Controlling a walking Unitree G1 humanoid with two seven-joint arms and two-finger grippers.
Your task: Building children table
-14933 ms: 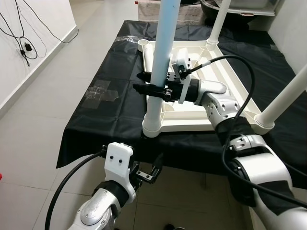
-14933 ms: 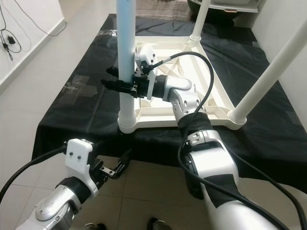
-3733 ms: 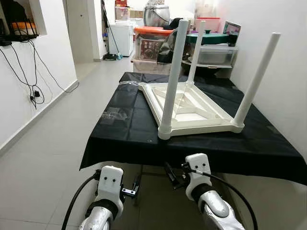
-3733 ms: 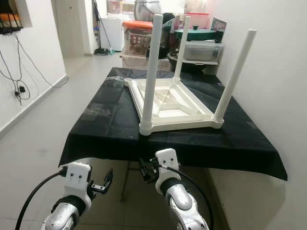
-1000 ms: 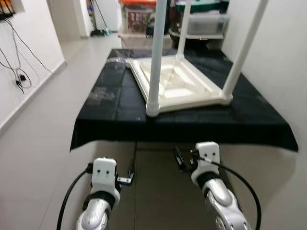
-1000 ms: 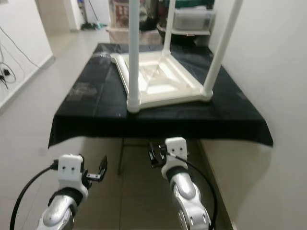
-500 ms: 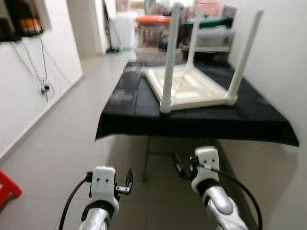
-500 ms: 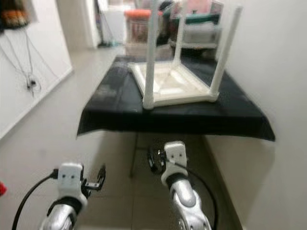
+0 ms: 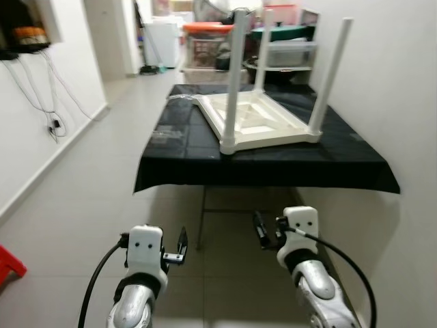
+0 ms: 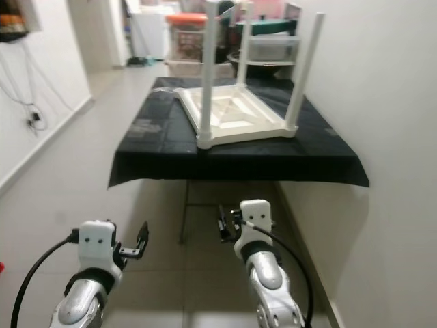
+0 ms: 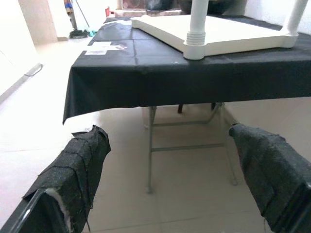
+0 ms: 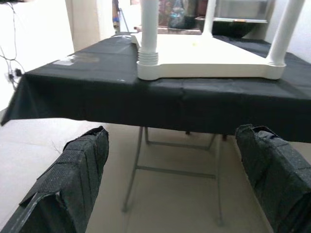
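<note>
My left tool (image 9: 181, 246) and right tool (image 9: 259, 229) hung at about table height over the tiled floor (image 9: 82, 198), fingers spread wide and gripping nothing, both well short of the surface (image 9: 341, 160). From each wrist, the padded fingers (image 11: 77, 170) framed the black cloth's front edge and the folding legs beneath it. On that cloth lay the white children's table (image 9: 256, 126), upside down, three legs standing up: the near-left leg (image 9: 233, 82), the near-right leg (image 9: 328, 75) and a far leg (image 9: 264, 48). The far-left corner socket had no leg standing in it. I judged the work to be between steps, with me standing back from the piece; the next move called for closing in on the front edge and bringing a tool to a leg or the frame. Open floor ran along my left to the wall (image 9: 27, 137); on my right the surface sat close against another wall (image 9: 403, 102), leaving little room there.
</note>
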